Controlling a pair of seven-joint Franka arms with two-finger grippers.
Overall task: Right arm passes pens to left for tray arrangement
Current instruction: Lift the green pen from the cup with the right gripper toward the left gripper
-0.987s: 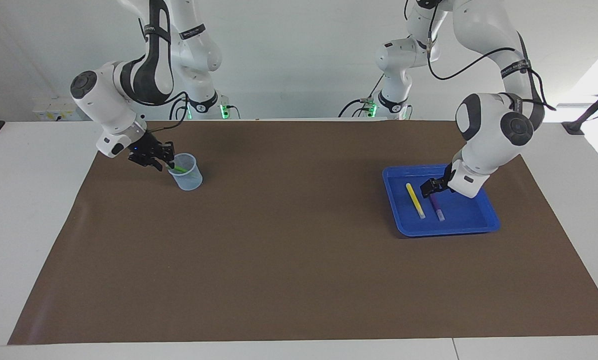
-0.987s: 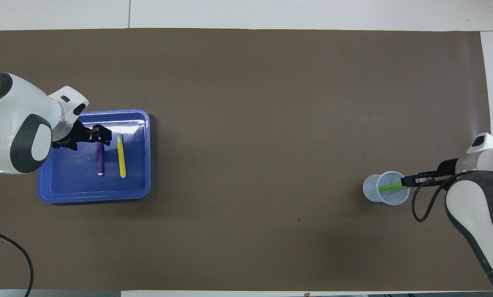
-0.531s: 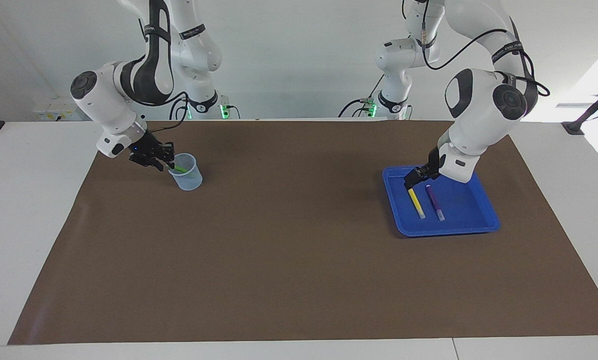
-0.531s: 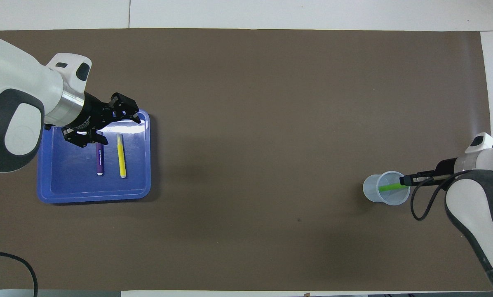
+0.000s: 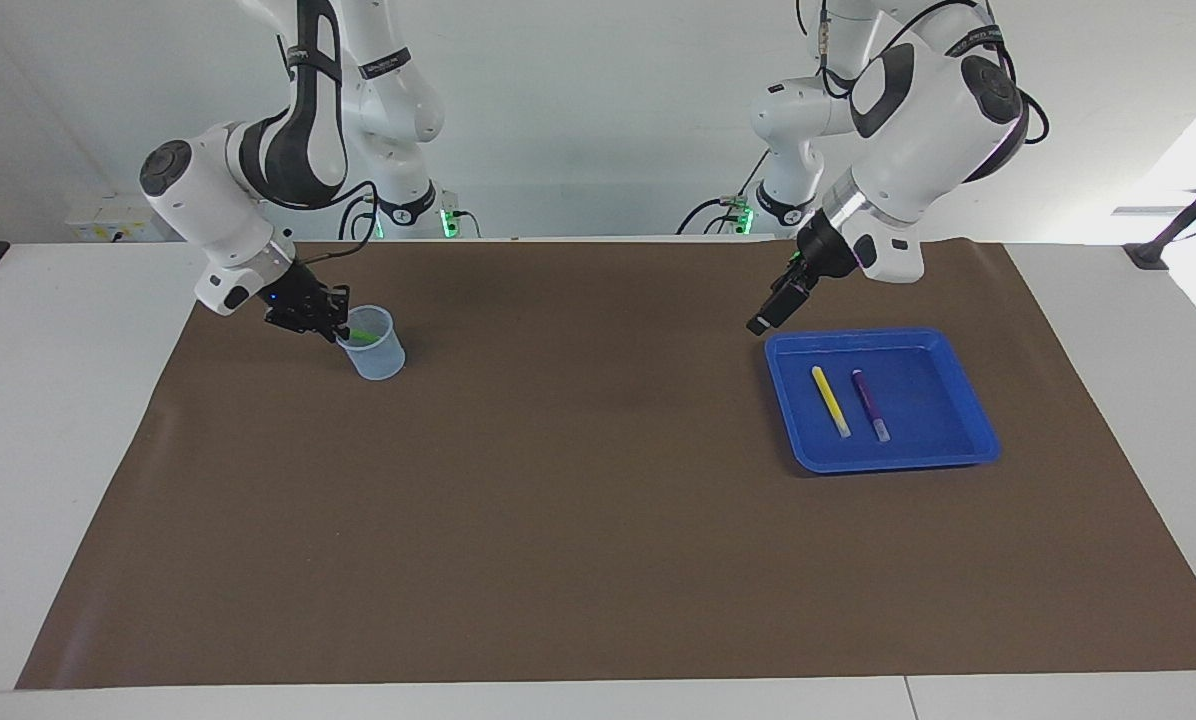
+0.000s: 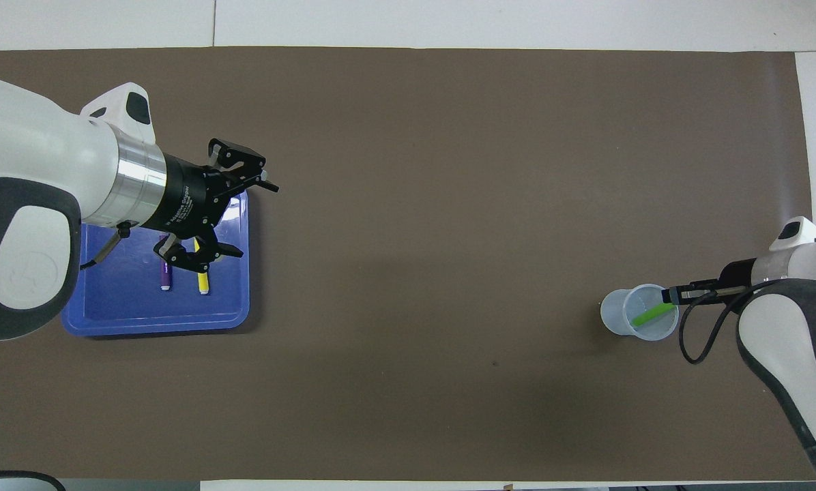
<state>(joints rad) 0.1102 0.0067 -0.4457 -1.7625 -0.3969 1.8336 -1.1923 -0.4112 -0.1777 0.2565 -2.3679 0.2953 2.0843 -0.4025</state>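
Observation:
The blue tray [image 5: 933,405] lies toward the left arm's end of the mat, and also shows in the overhead view [image 6: 108,300]. In it lie the yellow pen [image 5: 830,400] [image 6: 203,283] and the purple pen [image 5: 870,404] [image 6: 165,278], side by side. My left gripper [image 5: 763,320] [image 6: 252,217] is open and empty, raised over the tray's edge toward the table's middle. The green pen [image 5: 360,337] [image 6: 652,316] leans inside a translucent pale-blue cup [image 5: 378,358] [image 6: 618,315]. My right gripper [image 5: 330,312] [image 6: 673,296] is at the cup's rim, just over the pen's upper end.
A brown mat [image 5: 578,480] covers most of the white table. The cup stands toward the right arm's end of it. A black cable [image 6: 694,341] hangs from the right wrist beside the cup.
My left gripper has risen out of the tray and swung toward the table's middle. The green pen has tilted in the cup, and my right gripper has closed slightly.

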